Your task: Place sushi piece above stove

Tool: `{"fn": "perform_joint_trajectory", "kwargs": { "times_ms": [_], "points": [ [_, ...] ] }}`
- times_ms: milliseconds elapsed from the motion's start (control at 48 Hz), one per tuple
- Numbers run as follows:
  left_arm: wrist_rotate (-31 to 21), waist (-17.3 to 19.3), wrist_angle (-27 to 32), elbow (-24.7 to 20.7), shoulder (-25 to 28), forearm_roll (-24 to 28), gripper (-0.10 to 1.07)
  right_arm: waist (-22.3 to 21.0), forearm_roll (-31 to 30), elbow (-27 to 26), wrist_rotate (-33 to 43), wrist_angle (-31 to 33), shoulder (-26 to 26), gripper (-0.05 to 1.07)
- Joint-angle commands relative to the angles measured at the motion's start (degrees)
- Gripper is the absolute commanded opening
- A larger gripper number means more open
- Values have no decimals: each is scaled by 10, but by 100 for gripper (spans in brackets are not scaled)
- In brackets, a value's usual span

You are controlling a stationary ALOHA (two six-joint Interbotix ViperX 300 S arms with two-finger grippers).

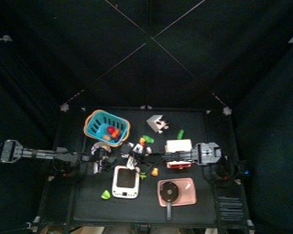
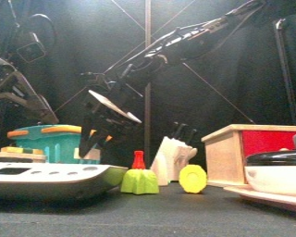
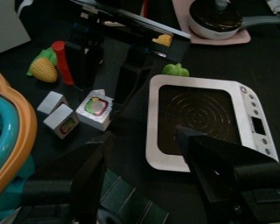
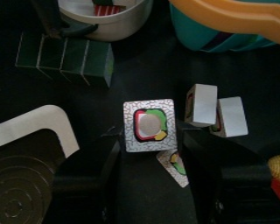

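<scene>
The sushi piece [image 4: 149,125], a white block with a green, pink and yellow filling, is held up off the table by the corner of the white stove [image 4: 31,162]. My right gripper [image 4: 154,162] is closed, its jaws gripping the sushi on either side. In the left wrist view the sushi [image 3: 95,108] is next to the stove [image 3: 206,109], with the right arm [image 3: 130,61] over it. My left gripper [image 3: 154,166] is open and empty, hovering near the stove's edge. In the top view the stove [image 1: 125,181] sits front centre and the right gripper [image 1: 139,157] is behind it.
A teal basket with an orange rim [image 1: 106,125] stands back left. A pink tray with a pot [image 1: 176,192] is right of the stove, with a red box [image 1: 179,165] behind it. Two white blocks [image 4: 219,109] and a red bottle [image 2: 138,160] lie close to the sushi.
</scene>
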Motion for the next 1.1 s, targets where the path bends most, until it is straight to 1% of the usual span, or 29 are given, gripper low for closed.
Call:
{"fn": "perform_joint_trajectory", "kwargs": {
  "times_ms": [0, 125, 229, 750, 1083],
  "points": [
    [1, 0, -3, -8, 1, -1, 93, -8, -1, -13, 0, -4, -11, 82],
    [1, 0, -3, -8, 1, -1, 93, -14, -1, -18, 0, -4, -5, 88],
    [1, 0, -3, -8, 1, -1, 93, -16, -1, -22, -1, -4, -1, 91],
    [1, 0, -3, -8, 1, -1, 93, -17, -11, -26, 0, 3, 0, 91],
    [0, 0, -3, -8, 1, -1, 93, -12, -11, -25, 0, 4, -13, 91]
  ]
}}
